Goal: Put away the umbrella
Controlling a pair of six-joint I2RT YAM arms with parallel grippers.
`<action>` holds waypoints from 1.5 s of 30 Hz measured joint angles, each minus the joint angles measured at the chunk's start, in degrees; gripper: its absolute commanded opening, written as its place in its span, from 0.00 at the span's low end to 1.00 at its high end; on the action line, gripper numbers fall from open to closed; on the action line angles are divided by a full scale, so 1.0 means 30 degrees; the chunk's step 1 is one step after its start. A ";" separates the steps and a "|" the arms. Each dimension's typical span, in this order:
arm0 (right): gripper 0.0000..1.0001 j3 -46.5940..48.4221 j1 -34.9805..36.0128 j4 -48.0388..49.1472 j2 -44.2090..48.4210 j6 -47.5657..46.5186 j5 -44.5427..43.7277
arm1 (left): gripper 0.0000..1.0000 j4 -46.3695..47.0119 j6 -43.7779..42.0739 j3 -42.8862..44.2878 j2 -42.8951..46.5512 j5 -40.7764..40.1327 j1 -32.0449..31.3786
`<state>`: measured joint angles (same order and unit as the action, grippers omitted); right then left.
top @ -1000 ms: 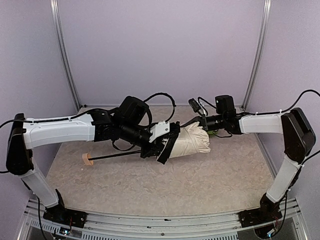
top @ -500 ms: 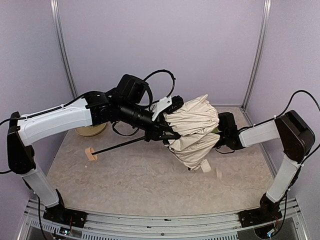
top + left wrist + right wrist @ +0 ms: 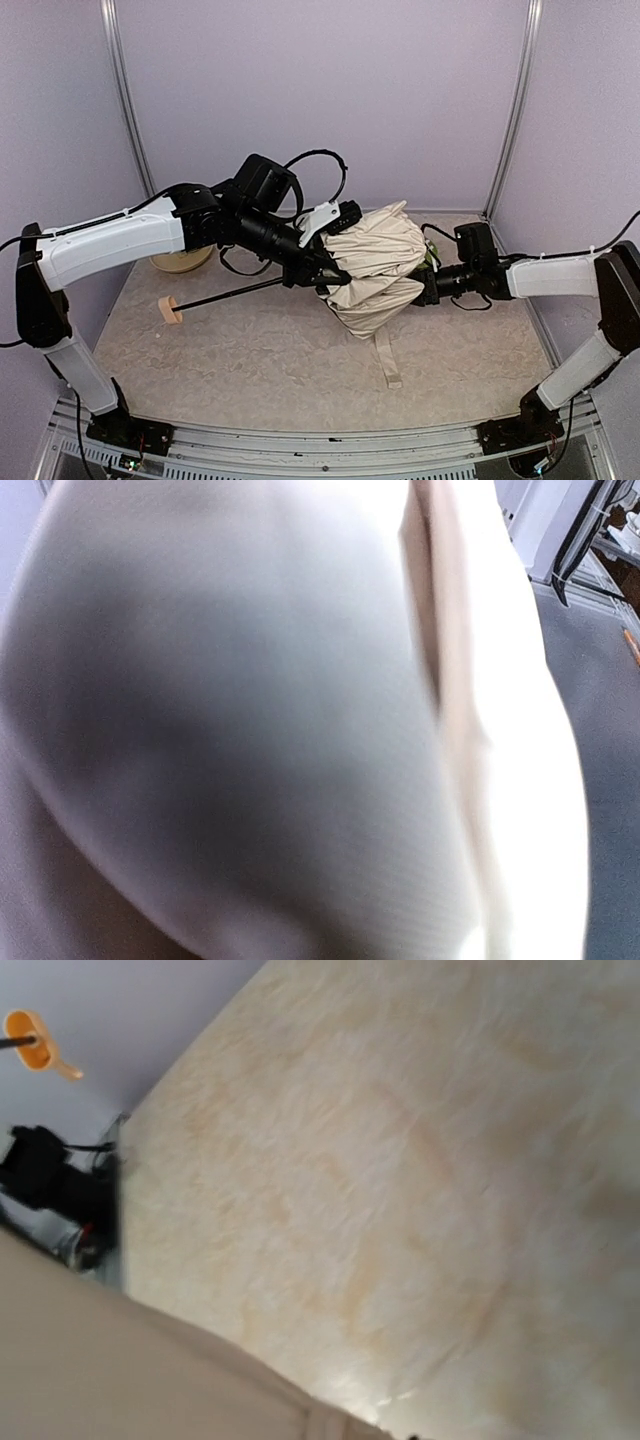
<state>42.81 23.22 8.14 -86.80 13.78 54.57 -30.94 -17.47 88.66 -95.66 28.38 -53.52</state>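
Since half a second ago the canopy has stayed about as full and wide, shifting slightly left, and the right arm has stretched out low and flatter across the right side of the table.

I see the compact cream-beige folding umbrella (image 3: 375, 262) held up over the middle of the marbled beige table (image 3: 250, 370), closer to its back edge than its near edge. Its thin black shaft (image 3: 235, 293) slopes down toward the table's left edge and ends in the small light wooden hooked handle (image 3: 170, 311). I cannot tell whether that handle touches the surface. A cream fabric strap (image 3: 386, 358) hangs from the canopy and trails on the table toward the near edge.

My left gripper (image 3: 328, 272) sits where the shaft enters the canopy, fingers clamped on the umbrella there. From its wrist camera I get only blurred cream fabric (image 3: 250, 730) filling the view.

My right gripper (image 3: 425, 292) is pressed against the canopy's right side. Its fingertips are hidden behind the fabric, so I cannot tell whether they are apart or together. Its wrist camera shows bare table (image 3: 400, 1160), a slab of cream fabric (image 3: 100, 1360) in the lower left and the handle (image 3: 30, 1040) far off.

A round tan dish (image 3: 180, 263) sits near the back left corner, partly behind the left arm.
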 measured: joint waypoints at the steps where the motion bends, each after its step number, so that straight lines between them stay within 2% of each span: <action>1: 0.40 0.0000 -0.0007 -0.0423 0.0692 -0.0503 -0.0576 | 0.00 -0.0153 -0.0146 0.0000 0.0000 -0.0124 0.0029; 6: 0.49 -0.0015 -0.0051 -0.1545 0.3985 -0.2004 -0.2594 | 0.00 -0.0568 -0.0299 0.0000 0.0007 -0.0189 0.0240; 10: 0.64 -0.0991 -0.0051 -0.1042 0.4823 -0.2244 -0.3235 | 0.00 -0.0561 -0.0306 0.0007 0.0102 -0.0335 0.0393; 16: 0.76 -0.3840 0.0379 0.2244 0.2871 -0.1603 -0.2958 | 0.00 -0.1013 -0.1020 0.0787 0.0619 -0.0554 0.0109; 19: 0.81 -0.3840 0.1268 0.4095 0.1107 -0.1836 -0.2885 | 0.00 -0.1603 -0.1668 0.1647 0.1064 -0.0568 -0.0233; 23: 0.81 -0.3293 0.1887 0.6135 -0.0576 -0.2098 -0.2681 | 0.00 -0.2120 -0.2397 0.2754 0.1552 -0.0736 -0.0576; 25: 0.79 -0.2929 0.1909 0.6929 -0.1188 -0.2164 -0.2601 | 0.00 -0.2353 -0.2688 0.3096 0.1770 -0.0860 -0.0692; 30: 0.64 -0.2310 0.2106 0.8779 -0.2514 -0.2069 -0.2120 | 0.00 -0.2718 -0.3213 0.3475 0.1982 -0.1297 -0.0787; 34: 0.46 -0.2484 0.2441 1.0367 -0.3293 -0.1377 -0.1851 | 0.00 -0.2790 -0.3264 0.3490 0.1989 -0.1778 -0.0780; 40: 0.43 -0.3235 0.2579 1.3391 -0.4772 0.0510 -0.1712 | 0.00 -0.2783 -0.3249 0.3504 0.1989 -0.2091 -0.0758; 43: 0.35 -0.3519 0.2616 1.3937 -0.5115 0.0969 -0.1807 | 0.00 -0.2783 -0.3249 0.3512 0.1996 -0.2215 -0.0670; 45: 0.25 -0.3701 0.2630 1.4222 -0.5217 0.1275 -0.1865 | 0.00 -0.2783 -0.3235 0.3512 0.2011 -0.2295 -0.0619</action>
<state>31.70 31.11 50.81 -102.45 17.61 48.97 -39.29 -27.18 99.20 -89.62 21.50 -55.37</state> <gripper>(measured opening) 0.363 0.220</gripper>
